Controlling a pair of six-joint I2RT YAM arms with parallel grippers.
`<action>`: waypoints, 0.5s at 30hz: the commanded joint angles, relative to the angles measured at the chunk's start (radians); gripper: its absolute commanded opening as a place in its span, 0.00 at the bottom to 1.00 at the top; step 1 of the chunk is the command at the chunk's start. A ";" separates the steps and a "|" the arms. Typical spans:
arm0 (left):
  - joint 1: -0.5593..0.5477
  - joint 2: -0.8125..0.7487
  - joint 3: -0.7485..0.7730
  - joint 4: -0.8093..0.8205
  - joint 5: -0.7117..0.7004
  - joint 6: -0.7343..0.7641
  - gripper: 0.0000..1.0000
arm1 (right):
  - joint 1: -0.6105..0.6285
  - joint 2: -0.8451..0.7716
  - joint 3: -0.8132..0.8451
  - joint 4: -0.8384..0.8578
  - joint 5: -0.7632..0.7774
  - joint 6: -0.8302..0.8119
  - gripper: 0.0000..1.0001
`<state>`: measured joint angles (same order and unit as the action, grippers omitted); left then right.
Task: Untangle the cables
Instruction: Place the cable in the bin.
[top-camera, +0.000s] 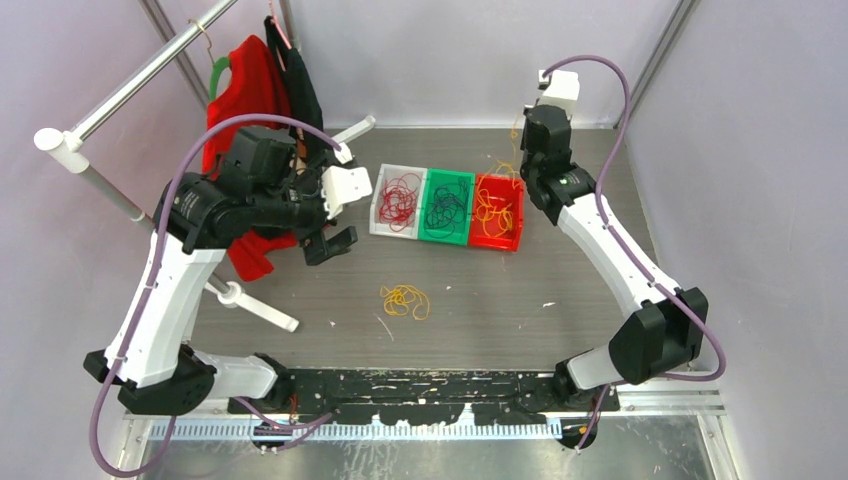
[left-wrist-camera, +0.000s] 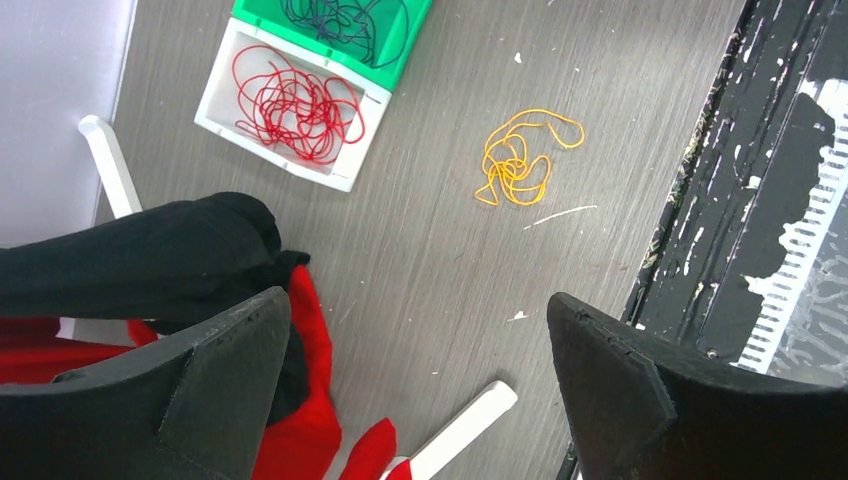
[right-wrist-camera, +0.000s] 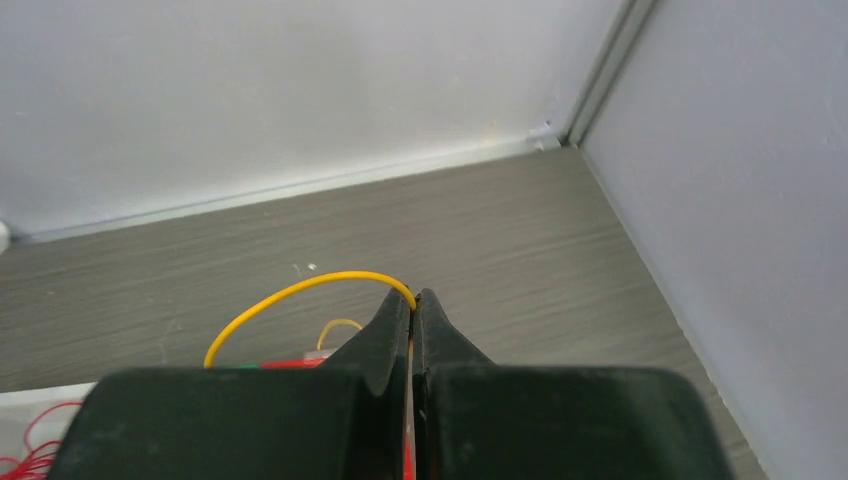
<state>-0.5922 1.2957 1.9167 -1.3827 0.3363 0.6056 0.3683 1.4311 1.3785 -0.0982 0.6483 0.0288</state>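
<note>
red cables (top-camera: 400, 200), white bin (top-camera: 392, 234); dark cables (top-camera: 445, 205), green bin (top-camera: 444, 238) (yellow cables (top-camera: 404, 299), grey table (top-camera: 500, 300)).

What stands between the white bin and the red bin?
A green bin holding dark cables; the top external view shows it.

No text, label or number seems legible in any view.

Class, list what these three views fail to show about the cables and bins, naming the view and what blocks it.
- Right wrist view: the right gripper pinches a yellow cable; its own body hides where that cable runs.
- Left wrist view: the green bin is cut off by the top edge.
- Top view: the dark cables are too thin to count.
</note>
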 joint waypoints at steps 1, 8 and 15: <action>0.008 -0.047 0.044 -0.007 -0.026 -0.023 0.99 | -0.040 -0.047 -0.037 0.058 0.013 0.083 0.01; 0.026 -0.048 0.038 0.021 -0.066 -0.072 1.00 | -0.046 -0.027 -0.139 0.052 -0.051 0.176 0.01; 0.046 -0.033 0.040 0.041 -0.100 -0.094 1.00 | -0.046 -0.004 -0.193 0.004 -0.108 0.268 0.01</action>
<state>-0.5594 1.2636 1.9297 -1.3869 0.2623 0.5404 0.3187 1.4315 1.1980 -0.1070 0.5777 0.2176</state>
